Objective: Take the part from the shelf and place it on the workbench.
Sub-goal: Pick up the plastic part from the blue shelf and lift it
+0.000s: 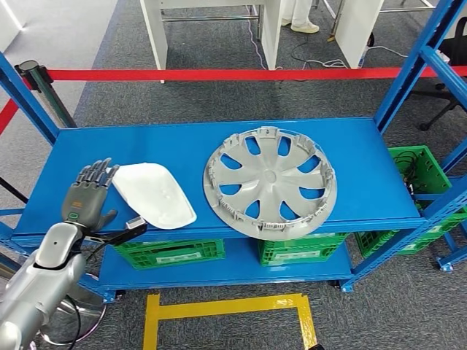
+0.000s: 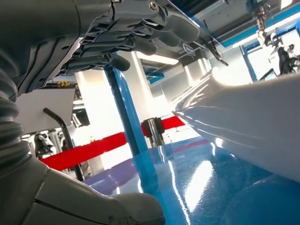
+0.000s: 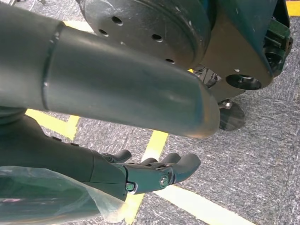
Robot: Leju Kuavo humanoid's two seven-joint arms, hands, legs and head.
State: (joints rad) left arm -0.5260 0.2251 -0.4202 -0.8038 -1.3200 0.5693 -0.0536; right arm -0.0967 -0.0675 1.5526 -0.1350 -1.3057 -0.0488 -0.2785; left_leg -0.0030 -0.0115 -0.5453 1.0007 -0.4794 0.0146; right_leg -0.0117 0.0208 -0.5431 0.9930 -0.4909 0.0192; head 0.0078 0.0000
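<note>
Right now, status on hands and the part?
Left hand open, fingers beside white curved plastic part, not gripping. Right hand open, hanging over floor. Part on blue shelf; grey hubcap alongside, apart.

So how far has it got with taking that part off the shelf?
Barely begun. Nothing looks done yet: the white part and the grey hubcap both lie on the blue shelf. Under way: the left hand is beside the white part with fingers apart, holding nothing. The right hand hangs over the floor, holding nothing. Left to do: grasp the part, lift it and set it on the workbench.
</note>
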